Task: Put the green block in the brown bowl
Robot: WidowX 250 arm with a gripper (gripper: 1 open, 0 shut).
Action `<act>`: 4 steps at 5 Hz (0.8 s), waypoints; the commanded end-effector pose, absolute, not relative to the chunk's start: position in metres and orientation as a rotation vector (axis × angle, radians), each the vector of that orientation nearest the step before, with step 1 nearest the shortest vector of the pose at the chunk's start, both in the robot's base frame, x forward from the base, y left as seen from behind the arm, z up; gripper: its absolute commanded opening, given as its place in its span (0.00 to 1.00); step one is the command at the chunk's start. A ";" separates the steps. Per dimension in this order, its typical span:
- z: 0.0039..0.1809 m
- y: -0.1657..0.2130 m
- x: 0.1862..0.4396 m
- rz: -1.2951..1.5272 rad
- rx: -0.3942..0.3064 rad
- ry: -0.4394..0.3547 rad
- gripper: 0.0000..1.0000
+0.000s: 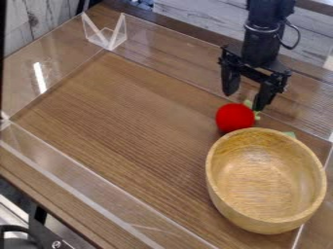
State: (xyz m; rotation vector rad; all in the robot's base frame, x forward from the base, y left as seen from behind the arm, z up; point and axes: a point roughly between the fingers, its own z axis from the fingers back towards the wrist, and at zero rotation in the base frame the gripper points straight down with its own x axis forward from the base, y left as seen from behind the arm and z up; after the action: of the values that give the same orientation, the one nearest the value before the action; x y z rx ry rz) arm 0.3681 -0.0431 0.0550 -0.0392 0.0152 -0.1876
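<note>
The gripper (pixel 251 94) pointed down with jaws open and nothing between them, poised just above and behind the red ball (pixel 235 119). A sliver of green, apparently the block (pixel 256 117), showed at the ball's right edge, mostly hidden. The bowl (pixel 267 179) sat near the ball, toward the camera.

Wood-grain tabletop (pixel 117 117) filling most of view, planks running diagonally. Clear acrylic wall (pixel 53 53) enclosing work area on left and near sides, catching pale reflections of overhead light. Small transparent stand (pixel 104 31) sitting at far left corner. Whitish planked surface (pixel 196 15) showing beyond far edge. Dark frame edge (pixel 7 49) running down left border. Dark hardware (pixel 26 233) showing at lower left, details unclear.
</note>
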 end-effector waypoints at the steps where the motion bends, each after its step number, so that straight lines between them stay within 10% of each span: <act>1: 0.075 -0.046 0.373 -0.225 -0.036 -0.040 1.00; 4: 0.073 -0.047 0.372 -0.124 -0.029 -0.058 1.00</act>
State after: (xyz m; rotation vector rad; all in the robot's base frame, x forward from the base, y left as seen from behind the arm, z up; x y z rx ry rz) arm 0.3665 -0.0472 0.0501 -0.0299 0.0091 -0.1217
